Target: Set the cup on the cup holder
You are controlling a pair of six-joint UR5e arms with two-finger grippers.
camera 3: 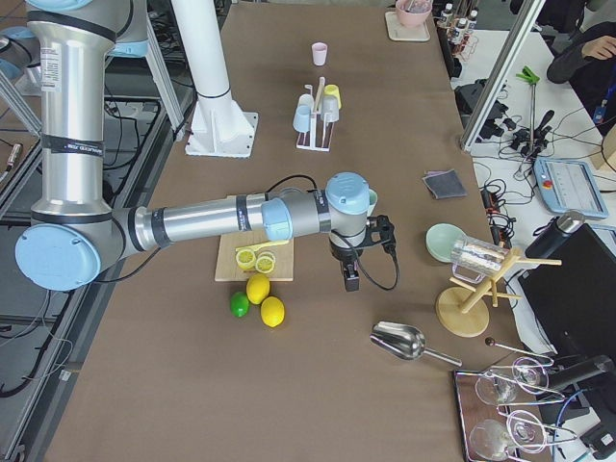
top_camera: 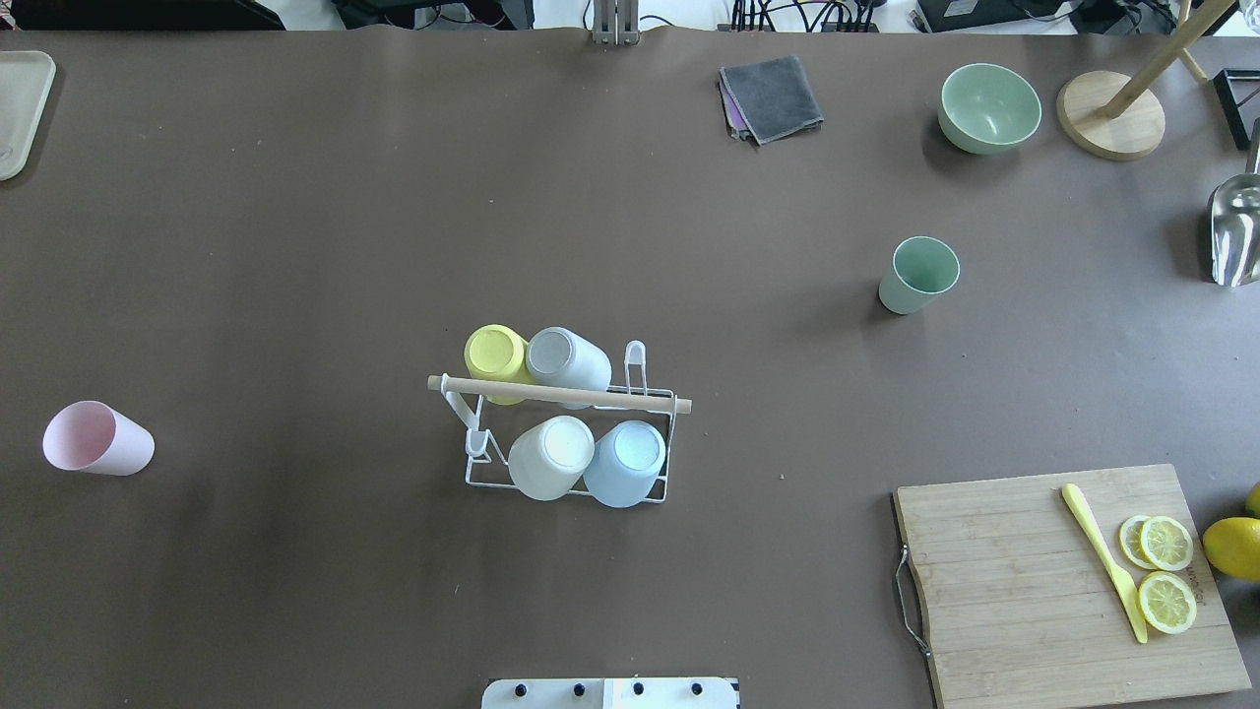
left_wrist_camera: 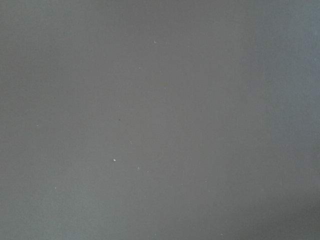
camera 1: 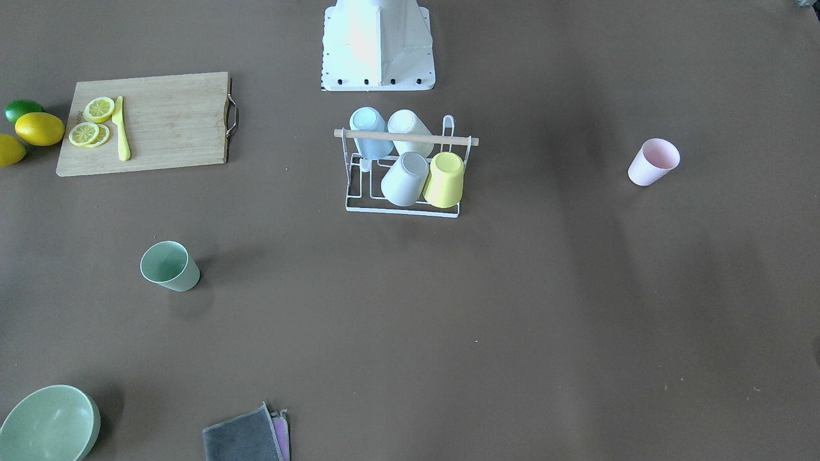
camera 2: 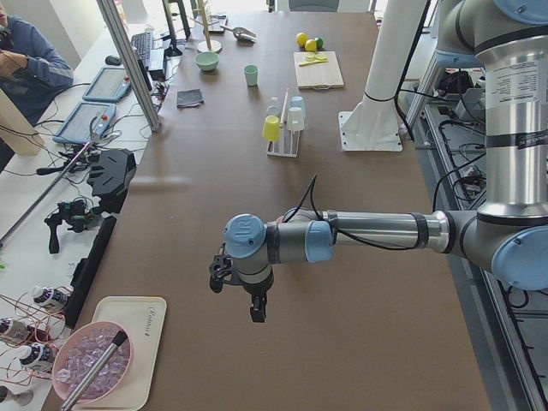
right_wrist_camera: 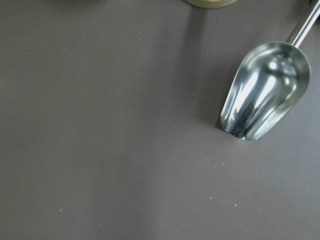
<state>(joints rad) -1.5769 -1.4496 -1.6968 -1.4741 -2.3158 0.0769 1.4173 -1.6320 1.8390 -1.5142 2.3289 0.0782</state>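
The white wire cup holder (top_camera: pixel 471 482) (camera 1: pixel 349 206) with its wooden rod stands mid-table, bearing yellow, grey, cream and blue cups upside down. A pink cup (top_camera: pixel 95 440) (camera 1: pixel 653 162) stands alone far out on the robot's left. A green cup (top_camera: pixel 918 275) (camera 1: pixel 170 266) stands alone on its right. My left gripper (camera 2: pixel 255 313) hangs over bare table far from the holder. My right gripper (camera 3: pixel 350 279) hangs near the lemons. Each shows only in a side view, so I cannot tell whether either is open or shut. Nothing shows in either.
A cutting board (top_camera: pixel 1024 591) carries lemon slices and a yellow knife, with whole lemons (camera 1: pixel 40 128) beside it. A green bowl (top_camera: pixel 988 106), a folded grey cloth (top_camera: pixel 773 96), a metal scoop (right_wrist_camera: pixel 265 95) and a wooden stand (top_camera: pixel 1110 126) lie along the far edge.
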